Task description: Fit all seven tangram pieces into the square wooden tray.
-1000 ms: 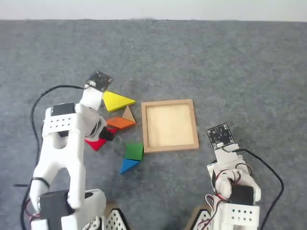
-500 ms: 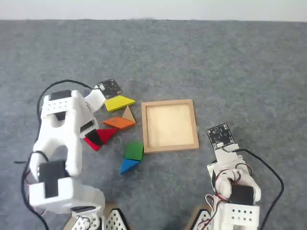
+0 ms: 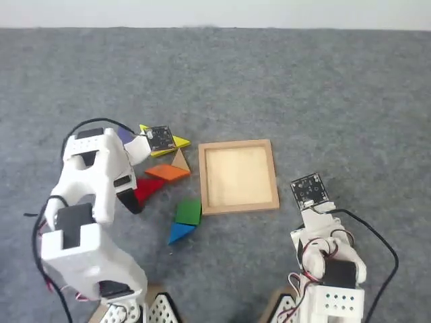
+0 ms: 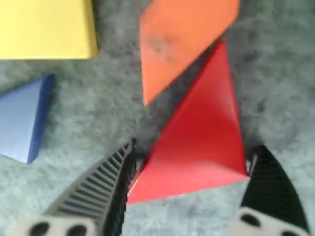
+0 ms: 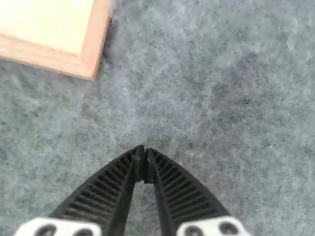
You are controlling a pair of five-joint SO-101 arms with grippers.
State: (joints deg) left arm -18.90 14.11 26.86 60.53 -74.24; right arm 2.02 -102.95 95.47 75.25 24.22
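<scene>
- Claw of left gripper (image 4: 194, 150) is spread, one finger each side of red triangle (image 4: 197, 132). Lined up to pinch across its edges, prob. the first piece to lift.
- Red triangle lies flat on carpet (image 3: 303, 87), tip against orange piece (image 4: 182, 39). Pieces sit clustered beside wooden tray (image 3: 202, 178), none inside yet.
- Right gripper (image 5: 143, 150) is pressed together, low over carpet near tray corner. Parked out of the way, I'd judge.

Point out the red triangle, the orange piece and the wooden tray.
red triangle (image 4: 197, 140), left wrist view, its middle
orange piece (image 4: 177, 44), left wrist view, its middle
wooden tray (image 3: 236, 143), high view, far rim
</scene>
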